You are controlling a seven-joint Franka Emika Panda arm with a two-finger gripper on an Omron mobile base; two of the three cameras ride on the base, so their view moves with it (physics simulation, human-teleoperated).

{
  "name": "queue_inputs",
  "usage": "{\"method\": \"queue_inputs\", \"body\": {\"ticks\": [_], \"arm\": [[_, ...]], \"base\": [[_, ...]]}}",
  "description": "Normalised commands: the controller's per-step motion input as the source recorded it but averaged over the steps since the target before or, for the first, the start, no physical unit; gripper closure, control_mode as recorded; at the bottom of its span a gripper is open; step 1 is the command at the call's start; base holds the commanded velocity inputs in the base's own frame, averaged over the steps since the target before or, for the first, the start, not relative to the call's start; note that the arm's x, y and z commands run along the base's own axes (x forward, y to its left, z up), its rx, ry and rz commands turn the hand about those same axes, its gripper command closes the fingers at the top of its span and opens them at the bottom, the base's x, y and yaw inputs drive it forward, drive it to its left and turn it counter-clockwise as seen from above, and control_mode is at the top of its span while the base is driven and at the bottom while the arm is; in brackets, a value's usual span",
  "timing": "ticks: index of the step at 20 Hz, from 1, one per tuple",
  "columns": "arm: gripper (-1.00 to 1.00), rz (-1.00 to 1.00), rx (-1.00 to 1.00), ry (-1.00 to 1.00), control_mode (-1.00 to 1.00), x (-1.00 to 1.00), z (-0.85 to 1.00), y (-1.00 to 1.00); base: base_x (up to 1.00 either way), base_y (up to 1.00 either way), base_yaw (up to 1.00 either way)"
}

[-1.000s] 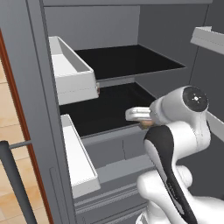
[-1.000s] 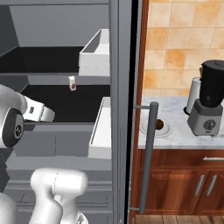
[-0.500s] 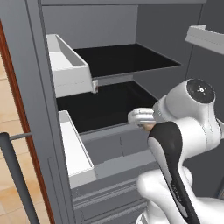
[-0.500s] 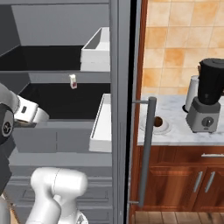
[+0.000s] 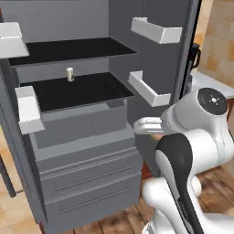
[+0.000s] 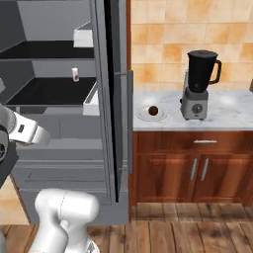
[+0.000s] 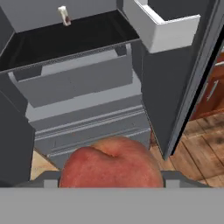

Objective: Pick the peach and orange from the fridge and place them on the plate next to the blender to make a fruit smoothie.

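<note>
Kitchen worktop (image 6: 232, 106) carried the plate (image 6: 144, 116) with the orange (image 6: 153, 110) on it already. Our tool (image 7: 111, 183) gripped the peach (image 7: 111, 164), out of the fridge (image 5: 82, 137), not yet placed.

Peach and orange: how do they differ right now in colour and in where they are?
The peach is pinkish-red with paler patches; the orange looks dark orange-brown. The peach sits in the gripper in front of the open fridge; the orange lies on the plate beside the blender. Both are small and round.
</note>
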Motion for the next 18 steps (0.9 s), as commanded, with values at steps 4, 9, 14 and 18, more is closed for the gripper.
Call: {"method": "queue_inputs", "body": {"ticks": [4,9,14,18], "arm": [[1.00,0.00,0.00,0.00,1.00,0.00,0.00,0.00],[1.00,0.00,0.00,0.00,1.00,0.00,0.00,0.00],[1.00,0.00,0.00,0.00,1.00,0.00,0.00,0.00],[1.00,0.00,0.00,0.00,1.00,0.00,0.00,0.00]], "base": [[-0.03,-1.00,-0.09],[0.41,-1.00,-0.11],[0.75,-1.00,-0.01],[0.95,-0.55,0.08]]}}
